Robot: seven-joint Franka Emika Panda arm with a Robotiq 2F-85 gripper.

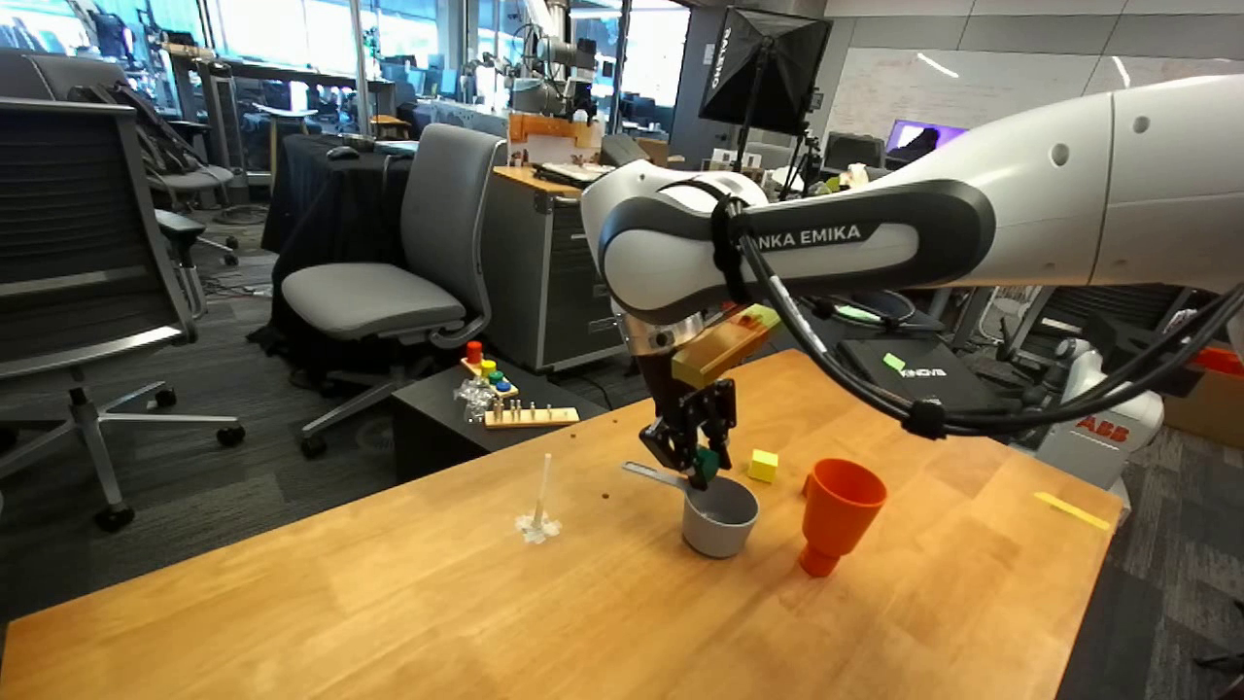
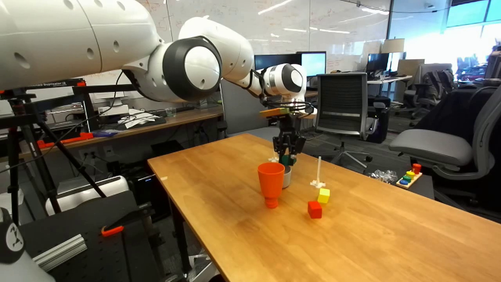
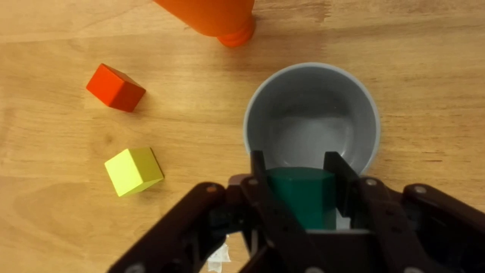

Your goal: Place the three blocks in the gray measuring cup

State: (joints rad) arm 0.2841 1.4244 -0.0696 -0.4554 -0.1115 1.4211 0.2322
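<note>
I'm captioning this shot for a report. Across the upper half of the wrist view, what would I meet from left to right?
Red block → orange cup, cut off by the top edge → gray measuring cup, which runs on into the lower half.

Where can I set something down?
In an exterior view, the table is bare in front of the red block and orange cup; less room between yellow block and gray cup. Crowded around it, where fingers grip the green block.
</note>
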